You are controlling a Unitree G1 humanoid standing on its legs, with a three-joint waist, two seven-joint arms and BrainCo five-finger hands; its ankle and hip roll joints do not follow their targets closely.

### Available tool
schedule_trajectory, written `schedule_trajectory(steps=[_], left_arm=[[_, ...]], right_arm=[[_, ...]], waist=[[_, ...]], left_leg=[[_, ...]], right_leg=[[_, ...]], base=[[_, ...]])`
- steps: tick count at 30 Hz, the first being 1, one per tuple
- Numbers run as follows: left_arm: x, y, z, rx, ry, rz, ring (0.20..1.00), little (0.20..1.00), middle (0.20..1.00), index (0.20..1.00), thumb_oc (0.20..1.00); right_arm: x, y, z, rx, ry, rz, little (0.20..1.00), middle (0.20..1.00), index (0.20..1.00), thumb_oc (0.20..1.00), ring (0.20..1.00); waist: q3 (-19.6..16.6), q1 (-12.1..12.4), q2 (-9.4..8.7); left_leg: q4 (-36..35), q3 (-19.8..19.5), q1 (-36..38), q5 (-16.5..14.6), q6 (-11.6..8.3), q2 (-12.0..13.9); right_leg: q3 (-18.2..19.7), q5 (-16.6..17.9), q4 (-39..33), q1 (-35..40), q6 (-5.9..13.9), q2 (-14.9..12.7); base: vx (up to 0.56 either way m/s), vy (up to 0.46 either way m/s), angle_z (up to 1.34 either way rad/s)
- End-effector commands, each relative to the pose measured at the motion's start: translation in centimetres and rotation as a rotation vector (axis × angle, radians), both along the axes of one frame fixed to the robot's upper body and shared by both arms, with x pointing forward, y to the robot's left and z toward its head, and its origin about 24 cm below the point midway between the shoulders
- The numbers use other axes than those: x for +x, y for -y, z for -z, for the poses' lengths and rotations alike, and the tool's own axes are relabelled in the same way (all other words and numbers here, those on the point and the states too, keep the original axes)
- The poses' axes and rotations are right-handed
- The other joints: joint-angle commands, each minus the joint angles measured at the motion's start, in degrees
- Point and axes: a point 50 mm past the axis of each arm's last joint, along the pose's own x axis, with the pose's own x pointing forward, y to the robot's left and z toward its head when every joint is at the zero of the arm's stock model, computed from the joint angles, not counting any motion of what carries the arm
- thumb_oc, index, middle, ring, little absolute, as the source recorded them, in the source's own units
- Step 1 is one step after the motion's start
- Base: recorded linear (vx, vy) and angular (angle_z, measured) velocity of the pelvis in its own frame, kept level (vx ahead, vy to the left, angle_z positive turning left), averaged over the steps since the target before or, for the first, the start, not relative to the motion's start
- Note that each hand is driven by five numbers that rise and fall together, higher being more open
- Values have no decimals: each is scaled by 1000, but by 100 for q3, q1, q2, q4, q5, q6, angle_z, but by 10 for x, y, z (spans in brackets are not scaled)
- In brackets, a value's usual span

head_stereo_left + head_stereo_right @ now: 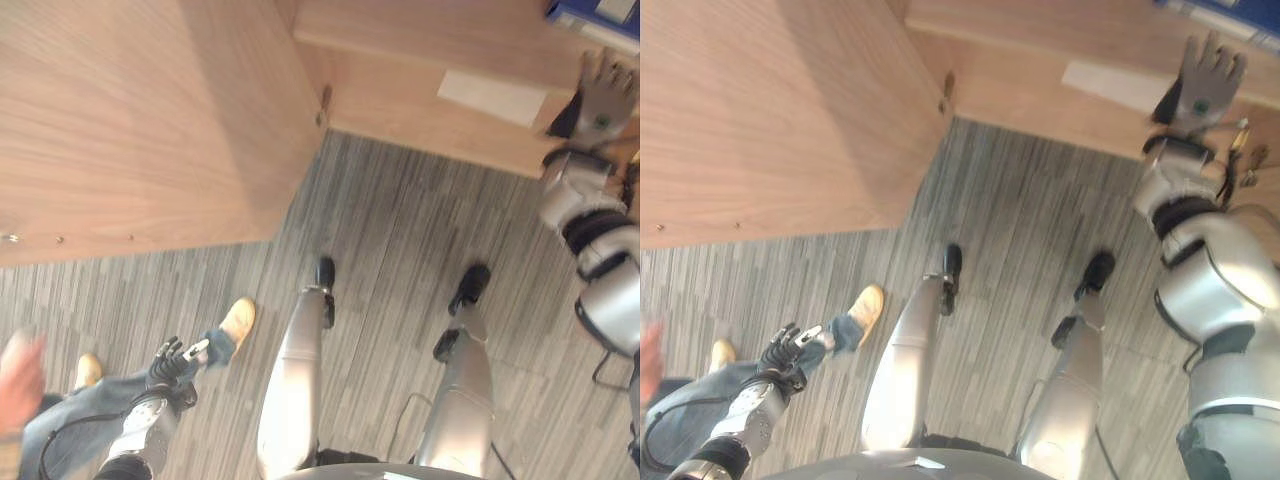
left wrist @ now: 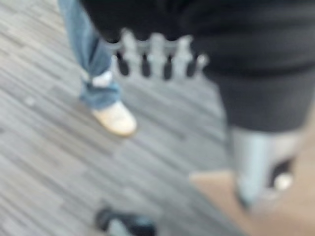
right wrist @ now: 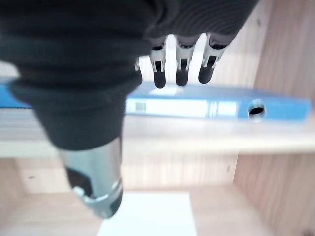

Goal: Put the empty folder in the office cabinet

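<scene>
R hand (image 1: 1206,75) is raised at the cabinet (image 1: 420,90), fingers straight and spread, holding nothing; its wrist view shows the fingertips (image 3: 181,76) just short of the folder (image 3: 216,105). L hand (image 1: 172,362) hangs low over the floor (image 1: 400,230), fingers straight and spread, empty, near a person's shoe (image 1: 238,322). The folder lies flat on a cabinet shelf (image 3: 197,137), spine outward w/ a round finger hole (image 3: 256,109). Blue, stiff board, prob light since empty, smooth so maybe slippery; best taken by the spine or hole. Cabinet is pale wood-grain laminate; floor grey striped carpet
</scene>
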Motion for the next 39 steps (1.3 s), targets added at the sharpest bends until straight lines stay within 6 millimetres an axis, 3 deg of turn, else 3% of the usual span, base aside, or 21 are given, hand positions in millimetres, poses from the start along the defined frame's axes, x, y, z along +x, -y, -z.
schedule_trajectory(steps=[1,2,3,4,5,6,7,8,10,12,16,17,22,28,39], left_arm=[[-14,-14,-2,82,-2,-30,1000,1000,1000,1000,1000],[-7,-7,-2,68,3,-43,1000,1000,1000,1000,1000],[-4,-2,-1,76,-9,-8,1000,1000,1000,1000,1000],[-4,-2,-1,76,-9,-8,1000,1000,1000,1000,1000],[-1,6,2,66,-36,0,1000,1000,1000,1000,1000],[-5,13,9,61,-82,27,1000,1000,1000,1000,1000],[-7,17,13,61,-94,57,1000,1000,1000,1000,1000],[-8,20,16,68,-102,79,1000,1000,1000,1000,1000],[-8,23,17,63,-85,93,1000,1000,1000,1000,1000],[2,31,15,53,-59,110,1000,1000,1000,1000,1000],[4,37,15,50,-35,135,1000,1000,1000,1000,1000],[-9,42,23,69,-42,150,1000,1000,1000,1000,1000],[-24,56,33,81,-106,225,1000,1000,1000,1000,1000],[-23,53,33,72,-132,218,1000,1000,1000,1000,1000],[-27,58,37,83,-196,320,1000,1000,1000,1000,1000]], right_arm=[[5,-10,-7,317,59,-110,1000,1000,1000,1000,1000],[-10,-20,41,560,-36,-118,1000,1000,1000,1000,1000],[-22,-24,67,693,-99,-110,1000,1000,1000,1000,1000],[-22,-24,67,693,-99,-110,1000,1000,1000,1000,1000],[-44,-21,100,762,-152,-56,1000,1000,1000,1000,1000],[-80,-13,140,867,-227,23,1000,1000,1000,1000,1000],[-106,-3,165,894,-301,73,1000,1000,1000,1000,1000],[-127,1,184,856,-359,82,1000,1000,1000,1000,1000],[-144,3,198,850,-402,97,1000,1000,1000,1000,1000],[-182,9,226,923,-451,178,1000,1000,1000,1000,1000],[-196,10,233,992,-418,197,1000,1000,1000,1000,1000],[-198,7,235,1024,-391,190,1000,1000,1000,1000,1000],[-200,2,237,1057,-418,165,1000,1000,1000,1000,1000],[-207,-2,241,1052,-453,160,1000,1000,1000,1000,1000],[-228,7,252,1140,-415,339,1000,1000,1000,1000,1000]], waist=[[255,-60,-126],[255,-223,-243],[255,-322,-320],[255,-322,-320],[255,-487,-400],[255,-699,-489],[254,-836,-555],[228,-953,-622],[157,-1047,-673],[-58,-1257,-808],[-201,-1350,-843],[-216,-1330,-826],[-372,-1415,-830],[-536,-1499,-834],[-872,-1799,-788]], left_leg=[[-1116,74,1173,-120,-31,744],[-1359,302,1671,-188,-17,758],[-1513,418,1971,-193,-30,759],[-1513,418,1971,-193,-30,759],[-1741,574,2411,-210,-29,740],[-1998,758,2922,-230,3,676],[-2115,865,3225,-258,23,643],[-2192,974,3479,-284,44,627],[-2246,1064,3641,-305,70,613],[-2306,1200,4028,-473,149,558],[-2383,1276,4252,-544,179,532],[-2512,1260,4313,-529,143,511],[-2736,1315,4645,-481,123,512],[-2890,1416,4870,-459,122,548],[-2999,1732,5312,-563,148,493]], right_leg=[[-41,-928,224,-161,340,224],[23,-821,-14,174,393,228],[67,-746,-186,413,421,246],[67,-746,-186,413,421,246],[122,-658,-382,692,470,264],[235,-542,-584,1015,515,318],[289,-477,-703,1221,543,355],[313,-426,-769,1392,565,380],[345,-377,-811,1489,586,403],[488,-347,-1019,1823,624,461],[592,-368,-1173,2025,640,526],[586,-373,-1348,2123,662,571],[639,-343,-1497,2367,701,589],[666,-307,-1504,2420,750,580],[844,-300,-1523,2521,788,602]], base=[[-60,278,-29],[-73,278,-34],[-73,278,-34],[-57,255,-65],[-25,316,-84],[-68,406,-98],[-71,329,-51],[-54,175,-36],[-6,92,-60],[1,77,-39],[-53,32,-21],[-118,10,4],[-12,46,6],[9,28,-7],[19,41,-12]])
